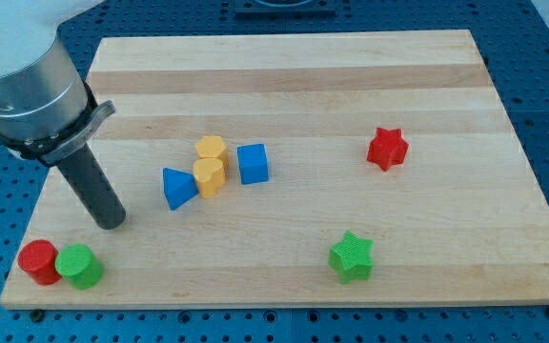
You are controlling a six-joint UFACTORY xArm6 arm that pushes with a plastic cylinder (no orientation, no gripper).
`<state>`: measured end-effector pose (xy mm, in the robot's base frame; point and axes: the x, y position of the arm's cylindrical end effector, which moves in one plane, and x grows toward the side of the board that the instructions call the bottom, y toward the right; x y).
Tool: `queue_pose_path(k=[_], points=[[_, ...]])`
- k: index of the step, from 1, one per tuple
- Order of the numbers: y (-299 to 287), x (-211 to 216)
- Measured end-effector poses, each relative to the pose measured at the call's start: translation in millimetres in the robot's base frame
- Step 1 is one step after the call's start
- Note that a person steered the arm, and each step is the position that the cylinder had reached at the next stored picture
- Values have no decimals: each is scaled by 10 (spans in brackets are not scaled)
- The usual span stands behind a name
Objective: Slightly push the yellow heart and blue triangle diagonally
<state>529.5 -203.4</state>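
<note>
Nearest the view's bottom, the wooden surface (pixel 284 276) carries everything. Its bare end effector (a plain rod, no jaws to spread or press) ends in my tip (pixel 111 225), at eight o'clock from the blue triangle (pixel 178 187), apart. At the triangle's three o'clock, touching, stands the yellow heart (pixel 209 176), with a yellow hexagon (pixel 212 149) at twelve and a blue cube (pixel 253 163) beside. Elsewhere: green star (pixel 352 256), red star (pixel 387 148), red cylinder (pixel 38 261), green cylinder (pixel 79 266).
</note>
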Motion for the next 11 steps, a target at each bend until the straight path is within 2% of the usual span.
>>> queue_pose_path(k=[2, 4, 11], points=[[416, -119], [753, -473], [899, -287]])
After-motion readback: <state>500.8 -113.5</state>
